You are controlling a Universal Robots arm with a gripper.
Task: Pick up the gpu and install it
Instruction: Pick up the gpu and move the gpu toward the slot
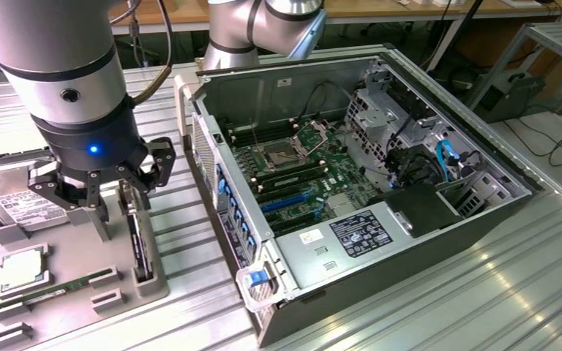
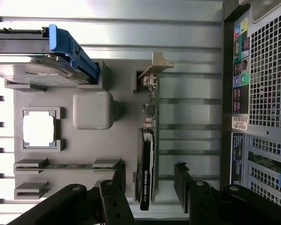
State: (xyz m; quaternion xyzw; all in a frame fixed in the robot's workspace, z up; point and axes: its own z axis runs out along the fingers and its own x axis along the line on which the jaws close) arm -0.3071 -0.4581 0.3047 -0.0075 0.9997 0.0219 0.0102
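Grey plastic lies under me in the exterior view. My hand [image 1: 107, 199] hangs with its jaws spread wide just above the holder tray [image 1: 85, 252], which rests on the slatted metal surface [image 1: 437, 307]. The gpu [image 1: 140, 245] stands on edge in a slot of that tray, thin and dark from this angle. It sits right below my fingertips and runs out past them. Close on one side of my hand lies the hard drive [image 1: 8, 201]. Well apart on the other side, the computer case [image 1: 359, 183] lies open with its motherboard [image 1: 301, 172] bare. This view tells me where the card has to end up and that it is not in the case.

Looking down from the wrist, my fingers [image 2: 119, 185] stand on either side of the card's dark edge [image 2: 147, 164], with clear space between each of them and the card. I am holding nothing. At the end of the card farthest from my hand, its silver bracket [image 2: 155, 68] catches the light. The memory stick [image 2: 68, 165] and the processor chip [image 2: 37, 129] sit in their own pockets beside my hand.

I judge the task barely begun. My hand is lined up over the card, but the grasp, the lift and the whole install are left to do.
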